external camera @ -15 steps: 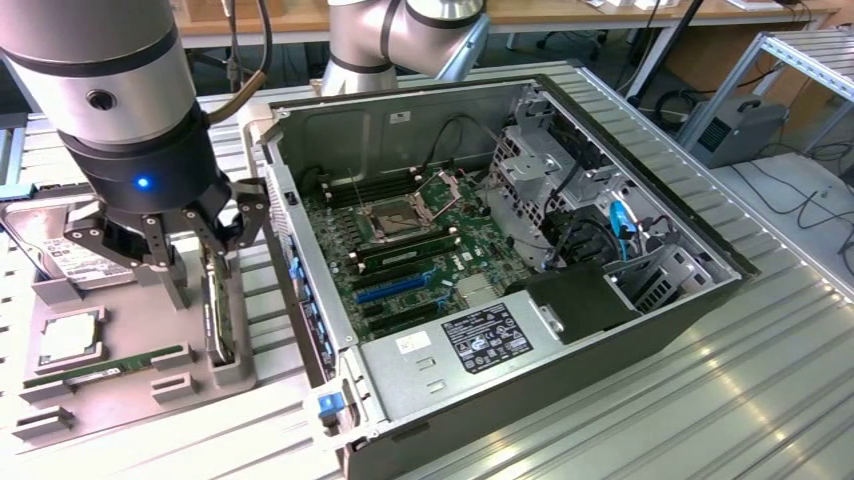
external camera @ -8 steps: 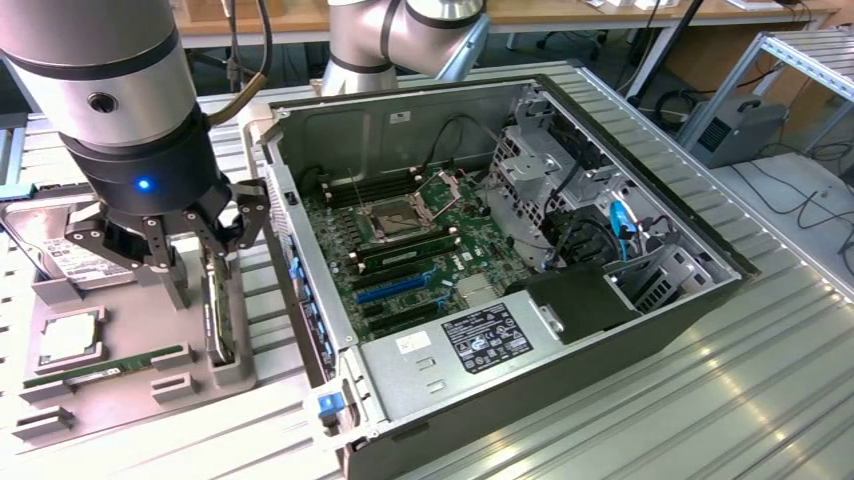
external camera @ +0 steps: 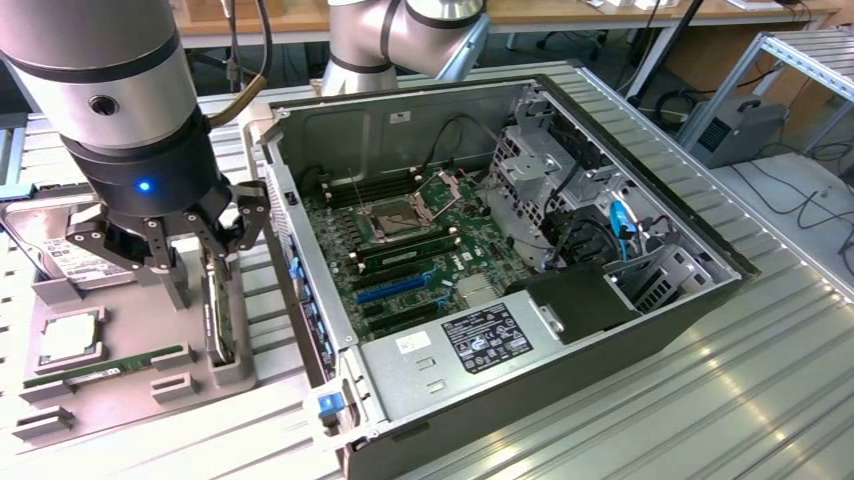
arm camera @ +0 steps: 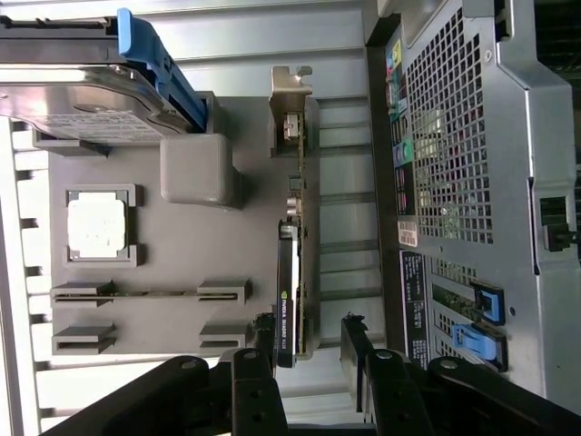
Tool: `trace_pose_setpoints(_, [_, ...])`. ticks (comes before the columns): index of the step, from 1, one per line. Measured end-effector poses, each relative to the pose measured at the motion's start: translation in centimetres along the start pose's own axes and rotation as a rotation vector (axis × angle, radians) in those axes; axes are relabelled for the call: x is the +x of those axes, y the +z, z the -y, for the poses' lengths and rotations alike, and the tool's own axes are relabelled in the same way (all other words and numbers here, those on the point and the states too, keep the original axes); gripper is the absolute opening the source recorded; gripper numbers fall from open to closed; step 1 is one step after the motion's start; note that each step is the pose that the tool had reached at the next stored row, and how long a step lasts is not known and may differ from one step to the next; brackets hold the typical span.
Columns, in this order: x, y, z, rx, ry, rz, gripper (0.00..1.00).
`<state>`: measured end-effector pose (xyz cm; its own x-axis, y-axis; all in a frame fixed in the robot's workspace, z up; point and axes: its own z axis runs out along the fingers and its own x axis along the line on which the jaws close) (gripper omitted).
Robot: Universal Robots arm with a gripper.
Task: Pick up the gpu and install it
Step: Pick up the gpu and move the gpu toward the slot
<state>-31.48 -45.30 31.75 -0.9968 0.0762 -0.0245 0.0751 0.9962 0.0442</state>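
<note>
Wrist view: gpu (arm camera: 292,272), a thin green circuit board with a black face and a silver end bracket, is standing on its long edge in a slot of the grey moulded parts tray (arm camera: 182,245). It's not lifted and not in the machine.

My claw (arm camera: 309,343) is part open and holds nothing. Its black fingers (arm camera: 356,338) straddle the end of the card away from the bracket, one on each flat side. One finger is very close to the black face and I can't tell if it touches. The other has a clear gap to the board.

Exterior view matches: the claw is down over the tray, and the gpu sits along the tray edge nearest the open grey computer case (external camera: 601,300).

Other parts on the same tray, well apart from the card:
- silver boxy hard drive (external camera: 74,262) with a white label, with a blue plastic piece (arm camera: 159,68) on it
- square silver processor chip (arm camera: 95,225) in its own recess
- long narrow green memory stick (arm camera: 145,293) lying between two holders

The case lies on its side just beside the tray, at the exterior view's right of it. Its side panel is off and the green motherboard (external camera: 400,260) is exposed. Tray and case both sit on the ribbed metal desk (external camera: 694,420).
</note>
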Motion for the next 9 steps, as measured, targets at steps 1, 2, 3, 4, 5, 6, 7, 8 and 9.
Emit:
trace_pose_setpoints(1, [0.00,0.02,0.00,0.0000,0.000,0.0000,0.42])
trace_pose_setpoints(2, [0.00,0.04,0.00,0.0000,0.000,0.0000,0.42])
trace_pose_setpoints(3, [0.00,0.08,0.00,0.0000,0.000,0.0000,0.42])
trace_pose_setpoints(4, [0.00,0.11,0.00,0.0000,0.000,-0.0001,0.42])
trace_pose_setpoints(5, [0.00,0.14,0.01,0.0000,0.000,0.0000,0.42])
trace_pose_setpoints(6, [0.00,0.16,0.01,0.0001,0.000,0.0000,0.42])
trace_pose_setpoints(7, [0.01,0.19,0.01,0.0000,0.000,0.0000,0.42])
trace_pose_setpoints(8, [0.00,0.21,0.01,0.0001,0.000,0.0000,0.42])
trace_pose_setpoints(9, [0.01,0.23,0.01,0.0001,0.000,0.0000,0.42])
